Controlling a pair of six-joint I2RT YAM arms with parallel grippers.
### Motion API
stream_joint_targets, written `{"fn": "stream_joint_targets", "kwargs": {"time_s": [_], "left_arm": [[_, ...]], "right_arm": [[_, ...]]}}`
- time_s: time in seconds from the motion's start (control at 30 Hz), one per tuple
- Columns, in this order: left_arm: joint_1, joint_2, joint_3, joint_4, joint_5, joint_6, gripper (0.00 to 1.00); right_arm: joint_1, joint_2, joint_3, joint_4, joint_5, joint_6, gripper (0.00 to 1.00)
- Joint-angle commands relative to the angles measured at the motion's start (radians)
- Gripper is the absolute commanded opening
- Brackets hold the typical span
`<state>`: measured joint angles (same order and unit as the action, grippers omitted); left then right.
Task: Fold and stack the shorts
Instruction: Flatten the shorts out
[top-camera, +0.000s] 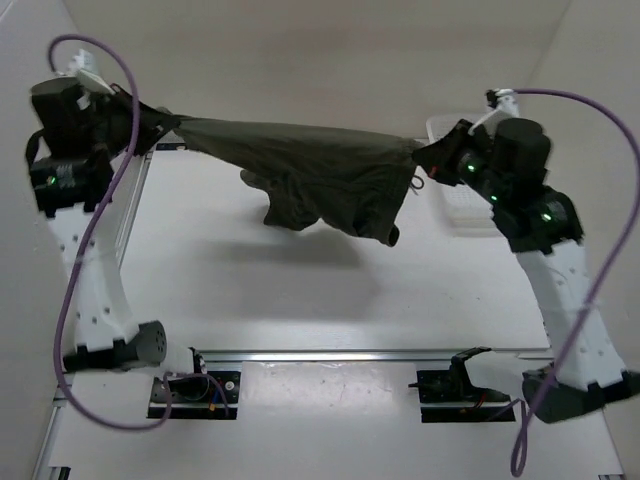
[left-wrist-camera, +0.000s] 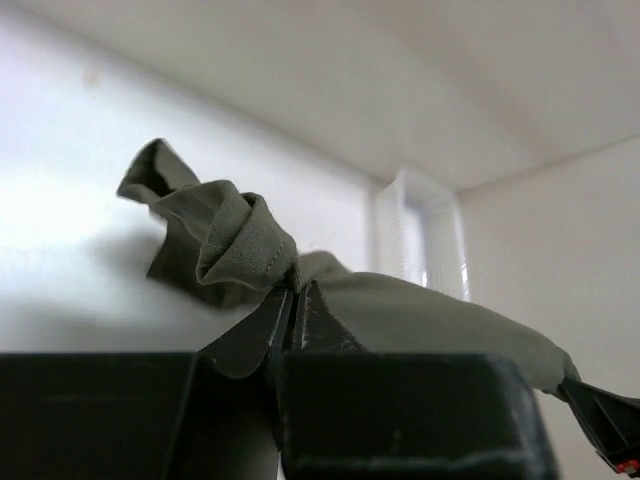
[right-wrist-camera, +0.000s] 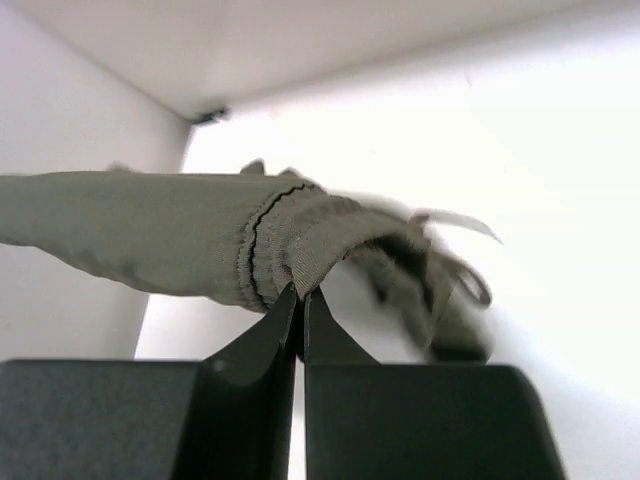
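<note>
White table (top-camera: 300, 320) is carrying the shadow of the shorts (top-camera: 320, 170), which are hanging in the air over its far half, stretched taut between both arms, with loose folds sagging mid-span. Left gripper (left-wrist-camera: 296, 292) is pinching one bunched end, jaws pressed together on cloth. Right gripper (right-wrist-camera: 299, 292) is pinching the gathered waistband the same way. Clear bin (top-camera: 440, 128) is sitting far right, partly hidden by the right arm. Drawstring (right-wrist-camera: 455, 220), blurred, is dangling beside the right gripper.

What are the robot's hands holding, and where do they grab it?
Both hold the shorts, stretched in the air: the left gripper pinches one end's stitched edge, the right gripper the other's.
</note>
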<state>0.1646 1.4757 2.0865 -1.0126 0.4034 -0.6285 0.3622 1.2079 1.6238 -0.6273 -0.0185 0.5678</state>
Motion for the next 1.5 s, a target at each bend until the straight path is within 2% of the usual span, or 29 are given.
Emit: {"fn": "stream_joint_targets", "kwargs": {"time_s": [0.0, 0.17, 0.37, 0.43, 0.53, 0.67, 0.77, 0.8, 0.87, 0.9, 0.93, 1.0, 1.07, 1.13, 1.17, 1.33, 1.37, 1.47], "left_arm": [[0.039, -0.142, 0.111, -0.052, -0.027, 0.012, 0.1], [0.039, -0.281, 0.227, -0.063, -0.087, 0.012, 0.1], [0.039, -0.325, 0.38, -0.072, -0.141, 0.003, 0.1], [0.039, -0.325, 0.38, -0.072, -0.152, 0.003, 0.1], [0.039, -0.315, 0.316, -0.058, -0.124, 0.023, 0.1], [0.039, -0.259, 0.124, -0.015, -0.1, 0.068, 0.1], [0.039, -0.186, -0.023, 0.023, -0.113, 0.11, 0.1], [0.039, -0.164, -0.104, 0.043, -0.113, 0.119, 0.1], [0.039, -0.071, -0.164, 0.072, -0.14, 0.133, 0.1], [0.039, -0.031, -0.184, 0.092, -0.156, 0.133, 0.1], [0.03, 0.057, -0.196, 0.101, -0.175, 0.133, 0.1], [0.021, 0.157, -0.197, 0.112, -0.212, 0.144, 0.1], [0.003, 0.311, -0.132, 0.112, -0.224, 0.153, 0.1], [-0.008, 0.401, -0.057, 0.112, -0.224, 0.162, 0.1], [-0.017, 0.47, -0.033, 0.112, -0.212, 0.162, 0.1], [-0.039, 0.607, 0.119, 0.112, -0.192, 0.162, 0.1], [-0.039, 0.636, 0.136, 0.112, -0.175, 0.162, 0.1], [-0.048, 0.66, 0.184, 0.112, -0.153, 0.162, 0.1]], "right_arm": [[-0.009, -0.114, 0.109, -0.118, -0.032, -0.134, 0.0], [-0.009, -0.257, 0.186, -0.221, -0.064, -0.144, 0.0], [-0.009, -0.338, 0.249, -0.348, -0.087, -0.123, 0.0], [-0.009, -0.347, 0.249, -0.376, -0.071, -0.123, 0.0], [-0.009, -0.347, 0.211, -0.397, -0.02, -0.123, 0.0], [-0.009, -0.285, 0.101, -0.397, 0.028, -0.143, 0.0], [-0.009, -0.214, -0.027, -0.33, 0.04, -0.154, 0.0], [-0.009, -0.165, -0.066, -0.266, 0.04, -0.164, 0.0], [-0.009, -0.096, -0.162, -0.2, 0.04, -0.177, 0.0], [-0.009, -0.009, -0.188, -0.136, 0.052, -0.19, 0.0], [-0.009, 0.04, -0.205, -0.108, 0.077, -0.2, 0.0], [-0.02, 0.199, -0.214, -0.057, 0.101, -0.209, 0.0], [-0.045, 0.354, -0.191, 0.017, 0.114, -0.209, 0.0], [-0.055, 0.457, -0.119, 0.072, 0.114, -0.209, 0.0], [-0.065, 0.56, -0.082, 0.072, 0.114, -0.218, 0.0], [-0.091, 0.861, 0.2, 0.031, 0.124, -0.227, 0.0], [-0.101, 0.895, 0.296, 0.014, 0.111, -0.227, 0.0], [-0.114, 0.982, 0.416, -0.037, 0.097, -0.227, 0.0]]}}
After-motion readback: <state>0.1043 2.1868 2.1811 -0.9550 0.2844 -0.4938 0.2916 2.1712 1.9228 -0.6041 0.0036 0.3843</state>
